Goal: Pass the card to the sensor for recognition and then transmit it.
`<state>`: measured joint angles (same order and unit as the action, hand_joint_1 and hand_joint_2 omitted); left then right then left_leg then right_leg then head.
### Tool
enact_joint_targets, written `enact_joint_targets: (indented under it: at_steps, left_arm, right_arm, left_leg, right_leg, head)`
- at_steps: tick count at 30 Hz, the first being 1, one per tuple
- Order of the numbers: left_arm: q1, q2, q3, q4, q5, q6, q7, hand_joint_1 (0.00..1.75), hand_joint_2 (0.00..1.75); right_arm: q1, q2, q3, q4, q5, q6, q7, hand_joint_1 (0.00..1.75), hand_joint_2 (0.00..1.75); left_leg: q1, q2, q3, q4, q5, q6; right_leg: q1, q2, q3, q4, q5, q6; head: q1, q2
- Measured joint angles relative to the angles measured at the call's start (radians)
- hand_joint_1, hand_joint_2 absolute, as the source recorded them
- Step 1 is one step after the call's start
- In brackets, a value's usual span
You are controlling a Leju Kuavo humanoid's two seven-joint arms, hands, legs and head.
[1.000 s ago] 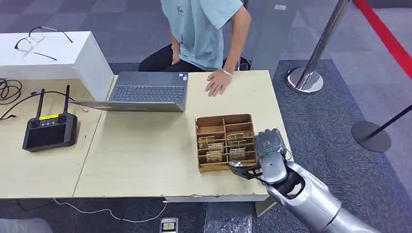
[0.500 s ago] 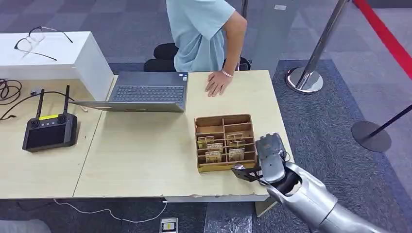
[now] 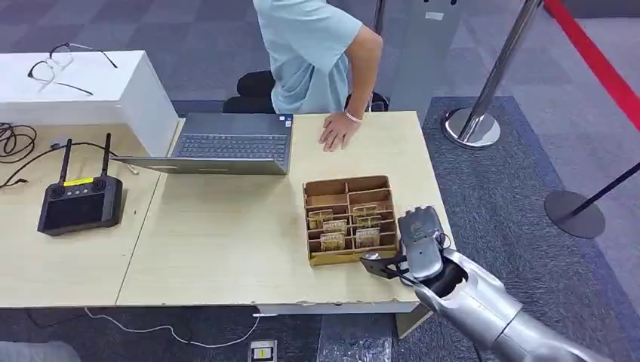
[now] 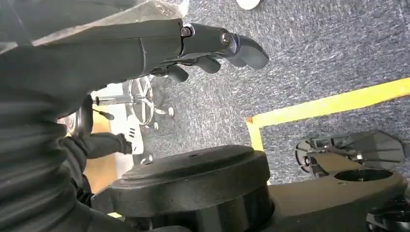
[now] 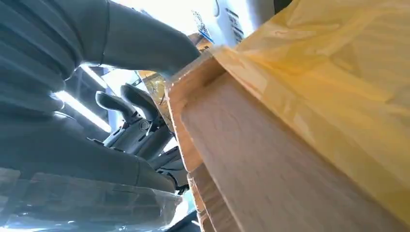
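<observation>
1. On the pale wooden table [image 3: 226, 241], a brown cardboard box with divided compartments [image 3: 351, 221] stood near the right edge, with small tan cards [image 3: 332, 241] upright in its nearer compartments.
2. Just beside the box's near right corner hovered the right hand [image 3: 411, 253], dark fingers [image 3: 377, 265] apart and reaching toward the box's front wall, holding nothing.
3. Low over grey carpet hung the left hand [image 4: 193, 46], fingers loosely extended and empty.
4. A person's hand [image 3: 337, 130] rested flat by a grey laptop [image 3: 226, 143].
</observation>
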<state>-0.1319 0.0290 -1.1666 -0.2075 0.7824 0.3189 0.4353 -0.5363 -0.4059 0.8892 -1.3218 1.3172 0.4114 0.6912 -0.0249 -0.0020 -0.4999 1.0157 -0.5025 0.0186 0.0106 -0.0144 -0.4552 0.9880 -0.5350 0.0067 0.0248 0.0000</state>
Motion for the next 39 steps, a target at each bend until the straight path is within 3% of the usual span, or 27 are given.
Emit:
enact_joint_targets:
  at_steps: [4,16,27,39]
  left_arm:
    - [0.001,0.000,0.000,0.000,0.000,0.000,-0.002,0.00,1.75]
    - [0.001,0.000,0.000,0.000,0.000,0.002,-0.008,0.00,1.75]
    - [0.003,0.000,0.000,0.000,0.000,0.008,-0.018,0.00,1.75]
    - [0.005,0.000,0.000,0.000,0.005,0.031,-0.039,0.00,1.75]
  right_arm:
    - [-0.002,0.001,0.003,0.008,-0.003,-0.039,0.008,1.75,1.75]
    - [-0.007,0.004,-0.001,0.003,0.006,-0.049,0.009,1.75,1.75]
    - [-0.021,0.008,-0.043,-0.044,0.053,-0.145,0.009,1.75,1.75]
    - [-0.023,0.036,-0.100,-0.118,0.041,-0.306,0.009,1.75,1.75]
  left_leg:
    - [0.000,0.000,0.000,0.000,0.000,0.000]
    - [0.000,0.000,-0.001,0.000,0.000,0.000]
    - [0.000,-0.001,-0.004,0.001,0.000,0.000]
    - [0.000,-0.001,-0.005,0.000,0.000,0.000]
  right_leg:
    - [0.000,0.000,0.000,0.000,0.000,0.000]
    - [0.000,0.000,-0.001,0.000,0.001,0.001]
    - [0.000,0.000,-0.004,0.000,0.000,0.001]
    - [0.000,0.000,-0.005,0.000,0.000,0.000]
  head:
    - [0.000,0.000]
    - [0.000,0.000]
    - [0.000,0.000]
    - [0.000,0.000]
